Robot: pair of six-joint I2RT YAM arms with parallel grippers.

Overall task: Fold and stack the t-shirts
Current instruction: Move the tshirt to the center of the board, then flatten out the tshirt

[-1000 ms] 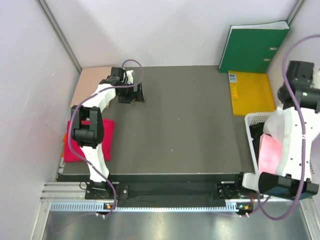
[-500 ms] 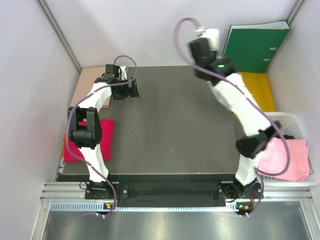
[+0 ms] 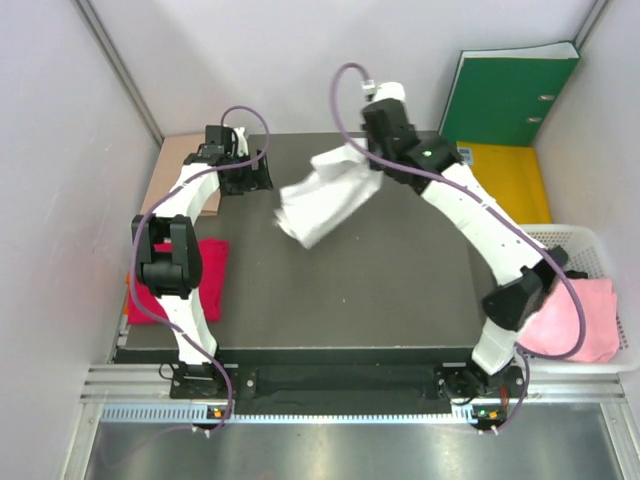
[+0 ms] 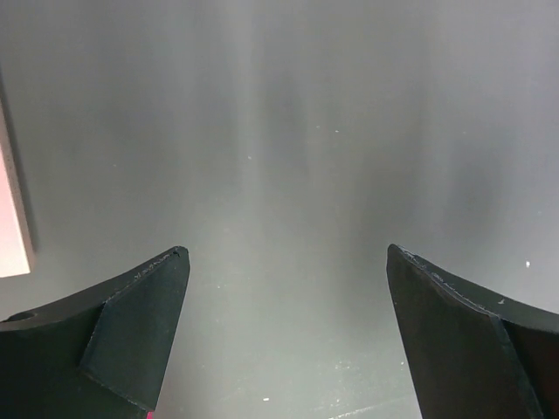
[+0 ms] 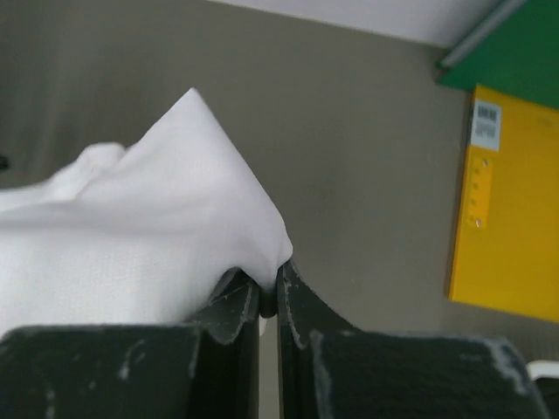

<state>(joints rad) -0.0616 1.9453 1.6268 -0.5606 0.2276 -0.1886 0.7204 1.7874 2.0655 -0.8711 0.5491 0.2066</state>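
Dangling above the far middle of the surface (image 3: 380, 290), the white t-shirt (image 3: 322, 198) hangs from the right jaws, clamped on its edge. The left jaws stand wide apart near the far-left corner. The red t-shirt (image 3: 212, 262) lies at the left edge, the pink t-shirt (image 3: 592, 320) at the right.

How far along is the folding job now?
Seemingly done: the red t-shirt lies folded at the left edge of the table. In hand: the right gripper is shut on the white t-shirt, held over the table; the left gripper is open. Left: the pink t-shirt in the basket.
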